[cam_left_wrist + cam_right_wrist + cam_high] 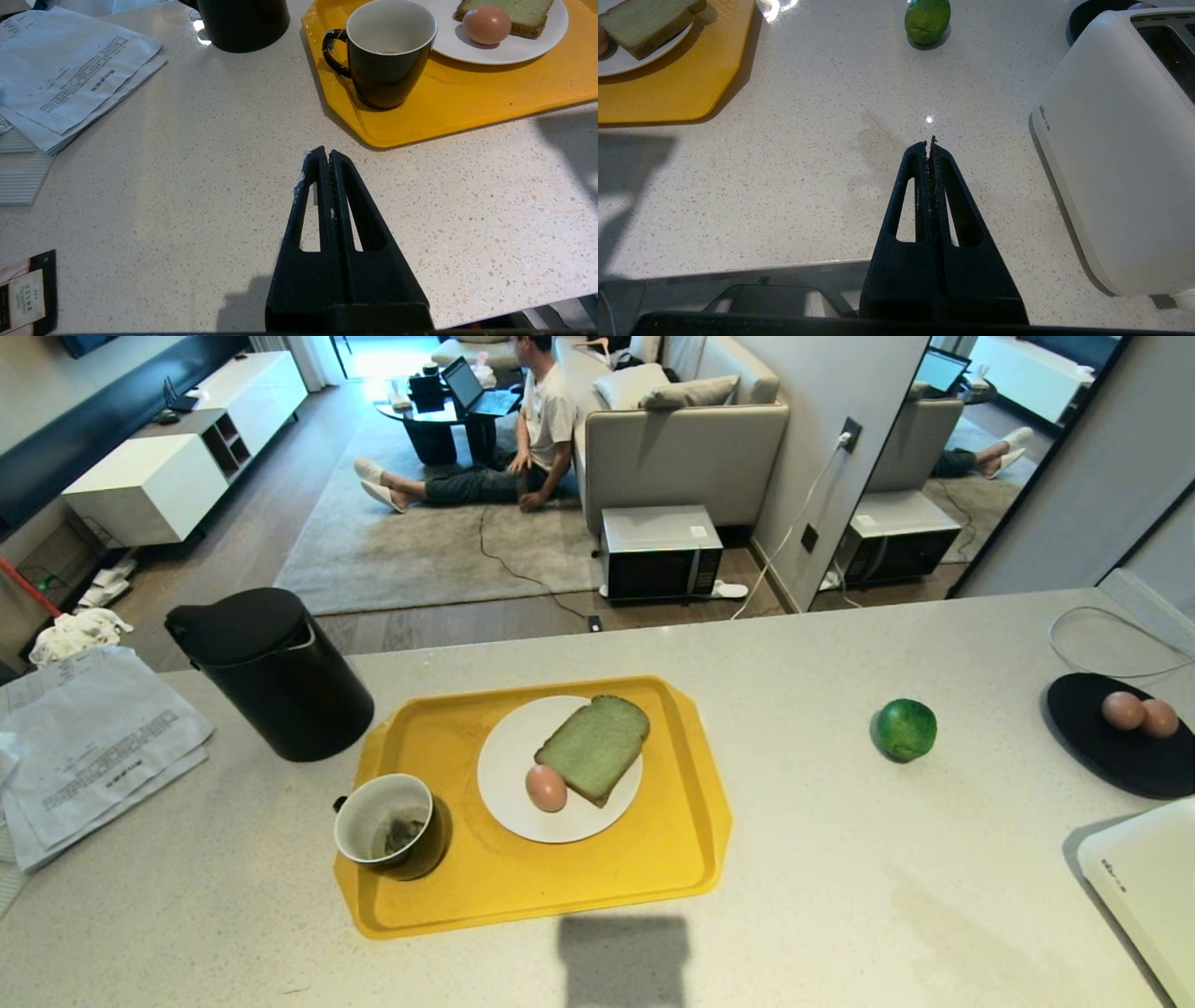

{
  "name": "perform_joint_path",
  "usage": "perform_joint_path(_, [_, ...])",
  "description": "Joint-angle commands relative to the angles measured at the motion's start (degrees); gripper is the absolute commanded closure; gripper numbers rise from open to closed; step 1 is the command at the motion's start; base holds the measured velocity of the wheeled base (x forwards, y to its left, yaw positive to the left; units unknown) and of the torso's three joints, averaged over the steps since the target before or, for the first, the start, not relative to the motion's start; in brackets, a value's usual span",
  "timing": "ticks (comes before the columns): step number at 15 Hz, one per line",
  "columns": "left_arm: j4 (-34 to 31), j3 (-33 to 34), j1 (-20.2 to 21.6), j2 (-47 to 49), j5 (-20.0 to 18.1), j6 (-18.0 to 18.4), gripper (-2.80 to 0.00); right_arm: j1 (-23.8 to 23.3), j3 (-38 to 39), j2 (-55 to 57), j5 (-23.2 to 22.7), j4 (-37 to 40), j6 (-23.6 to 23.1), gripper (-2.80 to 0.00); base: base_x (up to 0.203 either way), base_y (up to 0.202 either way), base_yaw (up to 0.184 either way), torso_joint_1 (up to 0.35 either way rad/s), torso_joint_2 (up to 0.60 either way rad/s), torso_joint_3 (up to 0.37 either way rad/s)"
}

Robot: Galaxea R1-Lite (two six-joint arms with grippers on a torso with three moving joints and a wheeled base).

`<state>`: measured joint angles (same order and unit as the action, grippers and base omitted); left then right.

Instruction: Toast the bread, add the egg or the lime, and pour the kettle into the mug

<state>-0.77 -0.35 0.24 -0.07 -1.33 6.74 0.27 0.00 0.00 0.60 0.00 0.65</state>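
On a yellow tray (pixel 653 877) a white plate (pixel 509 803) holds the pale green bread (pixel 594 747) and a pinkish-brown egg (pixel 546 788). The dark mug (pixel 387 826) with a tea bag stands on the tray's near left corner. Left of the tray stands the black kettle (pixel 271 672). Right of it the lime (pixel 906 729) lies alone on the counter. Neither arm shows in the head view. My left gripper (pixel 328 152) is shut and empty above the counter, short of the mug (pixel 387 51). My right gripper (pixel 930 143) is shut and empty too, well short of the lime (pixel 927 19).
A white toaster (pixel 1120 154) stands at the near right. Two more eggs (pixel 1139 714) lie on a black dish (pixel 1111 756) at the far right. Papers (pixel 93 737) lie left of the kettle. Beyond the counter a person sits on a rug by a sofa.
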Motion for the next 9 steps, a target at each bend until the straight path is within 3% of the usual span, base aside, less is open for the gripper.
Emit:
perform_joint_path(1, [-0.02,0.0,0.02,-0.01,0.01,0.03,0.0,0.0,0.09,0.0,-0.05,0.0,0.03,0.0,0.0,0.0,0.0,0.0,0.0,0.0])
perform_joint_path(9, [-0.02,0.0,0.02,-0.01,0.01,-0.06,0.0,0.0,0.09,0.0,-0.06,-0.07,-0.04,0.0,0.0,0.0,0.0,0.0,0.0,0.0])
